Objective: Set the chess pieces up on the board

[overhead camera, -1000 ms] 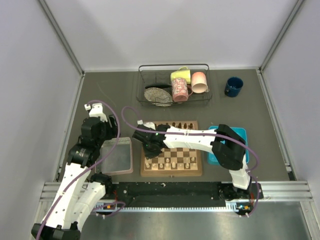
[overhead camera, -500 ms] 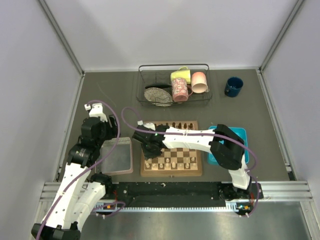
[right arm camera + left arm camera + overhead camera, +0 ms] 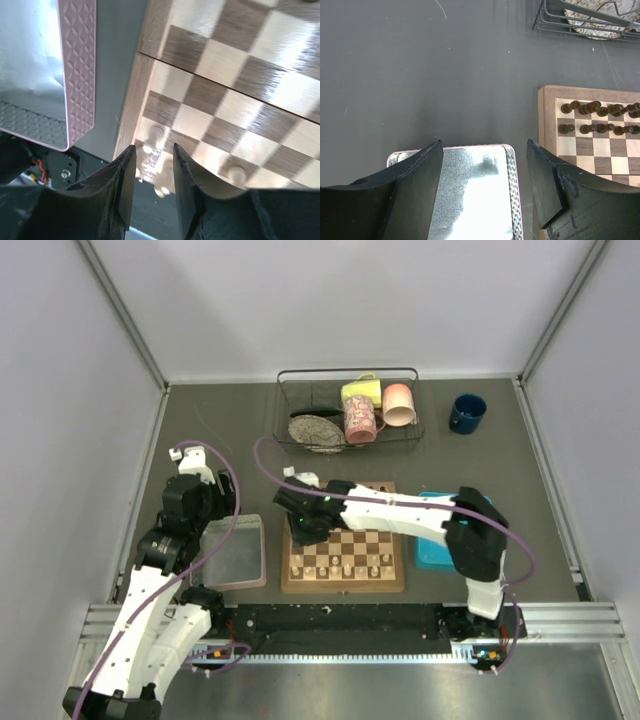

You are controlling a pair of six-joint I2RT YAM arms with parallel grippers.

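These pieces are tiny turned wood: light, hard, smooth and top-heavy, so one will tip or squirt out if I pinch it carelessly. My guess is to take each one low on the stem, just above the base, with a gentle squeeze, coming straight down so I don't knock its neighbours. The pale pieces (image 3: 235, 173) stand along the near rows of the board (image 3: 345, 586) and the dark pieces (image 3: 592, 106) fill its two far rows. My right pincer (image 3: 153, 155) hovers over the board's near-left corner with its jaws a narrow gap apart. Nothing is clamped between them, and the pale pieces seen through the gap stand on the squares below. My left pincer (image 3: 485, 165) hangs spread wide and empty over the tray (image 3: 510, 190) just left of the board. Compared with a second ago, my right pincer has drawn away from the board's near-left part toward its far-left part, and that arm's elbow has swung further right of the board. My left arm has not shifted.
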